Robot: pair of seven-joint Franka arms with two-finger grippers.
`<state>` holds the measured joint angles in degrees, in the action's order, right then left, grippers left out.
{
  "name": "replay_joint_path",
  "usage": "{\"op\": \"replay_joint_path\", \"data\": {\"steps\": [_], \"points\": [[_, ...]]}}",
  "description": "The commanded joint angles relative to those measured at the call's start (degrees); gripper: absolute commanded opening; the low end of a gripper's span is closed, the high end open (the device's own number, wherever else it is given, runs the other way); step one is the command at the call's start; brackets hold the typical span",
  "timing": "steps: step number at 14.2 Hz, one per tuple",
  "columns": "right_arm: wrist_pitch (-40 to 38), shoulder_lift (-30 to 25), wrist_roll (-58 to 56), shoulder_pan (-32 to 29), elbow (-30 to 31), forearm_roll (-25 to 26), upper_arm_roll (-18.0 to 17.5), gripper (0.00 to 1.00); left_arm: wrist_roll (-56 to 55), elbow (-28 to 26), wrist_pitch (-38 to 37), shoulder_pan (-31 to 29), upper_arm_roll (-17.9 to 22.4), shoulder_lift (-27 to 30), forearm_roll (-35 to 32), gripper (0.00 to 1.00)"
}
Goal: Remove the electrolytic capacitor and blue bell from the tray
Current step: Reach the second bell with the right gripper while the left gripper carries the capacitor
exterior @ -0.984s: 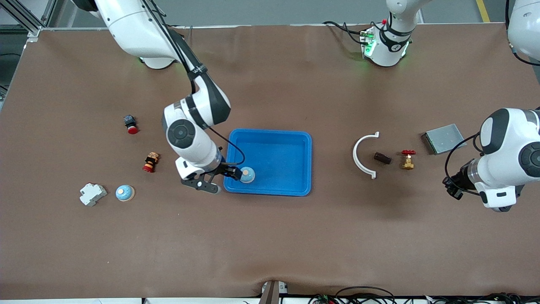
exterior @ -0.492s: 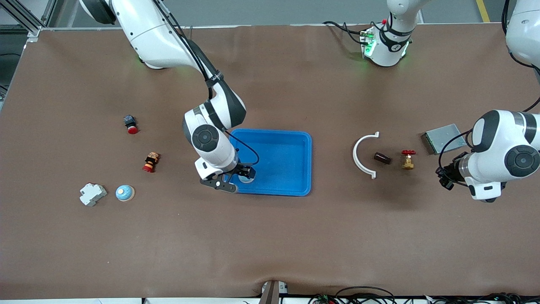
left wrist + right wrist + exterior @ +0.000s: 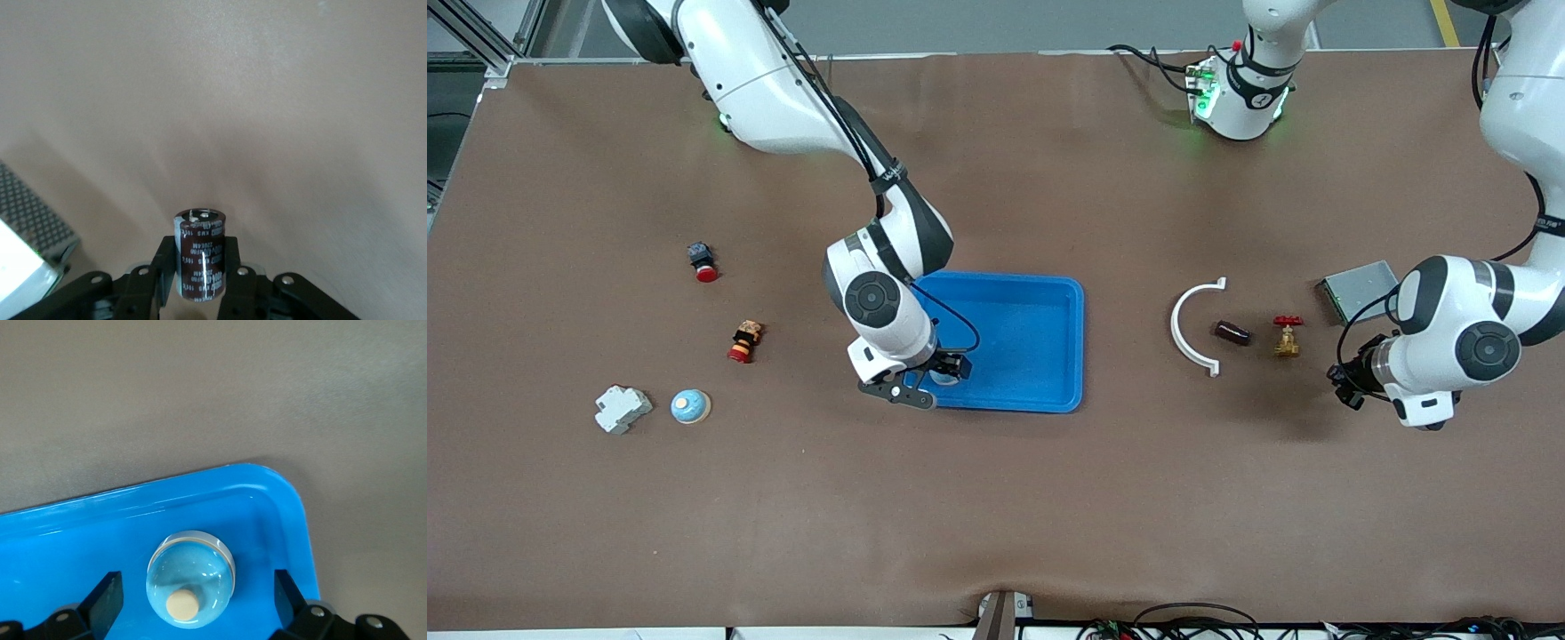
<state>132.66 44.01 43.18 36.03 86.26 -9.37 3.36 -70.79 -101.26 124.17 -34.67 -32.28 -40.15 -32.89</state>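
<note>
A light-blue bell (image 3: 948, 377) with a tan knob lies in the blue tray (image 3: 1083, 338), in the corner nearest the front camera at the right arm's end. My right gripper (image 3: 935, 377) is over it, open. In the right wrist view the bell (image 3: 191, 585) sits between the right gripper's (image 3: 198, 593) spread fingers, touching neither, near the tray's rim (image 3: 293, 500). My left gripper (image 3: 1344, 384) is over bare table beside the brass valve. It is shut on a dark brown capacitor (image 3: 199, 260), which the left gripper (image 3: 199, 268) holds on its side.
A white curved bracket (image 3: 1192, 333), a second dark capacitor (image 3: 1232, 333), a brass valve (image 3: 1286, 338) and a grey metal box (image 3: 1359, 289) lie toward the left arm's end. A red button (image 3: 703, 261), a small figure (image 3: 744, 342), a white breaker (image 3: 623, 408) and another blue bell (image 3: 690, 406) lie toward the right arm's end.
The right arm's wrist has swung in over the tray corner above the bell. The left arm has moved with the capacitor toward the valve and the tray.
</note>
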Motion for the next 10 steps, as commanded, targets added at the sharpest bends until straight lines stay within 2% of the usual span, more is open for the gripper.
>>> {"op": "replay_joint_path", "data": {"steps": [1,5,10], "points": [[-0.03,2.22,0.85,1.15,-2.5,-0.47,0.51,1.0,-1.45,-0.08,2.04,-0.48,0.38,-0.1,-1.39,1.0],[-0.03,3.19,0.76,1.41,-2.86,-0.21,0.51,1.0,-0.59,0.79,1.95,-0.22,0.2,2.78,-1.48,1.0],[1.81,4.68,0.76,2.29,-2.94,0.05,0.51,1.0,9.42,2.29,1.17,-0.22,-1.29,7.19,-1.48,1.0]]}}
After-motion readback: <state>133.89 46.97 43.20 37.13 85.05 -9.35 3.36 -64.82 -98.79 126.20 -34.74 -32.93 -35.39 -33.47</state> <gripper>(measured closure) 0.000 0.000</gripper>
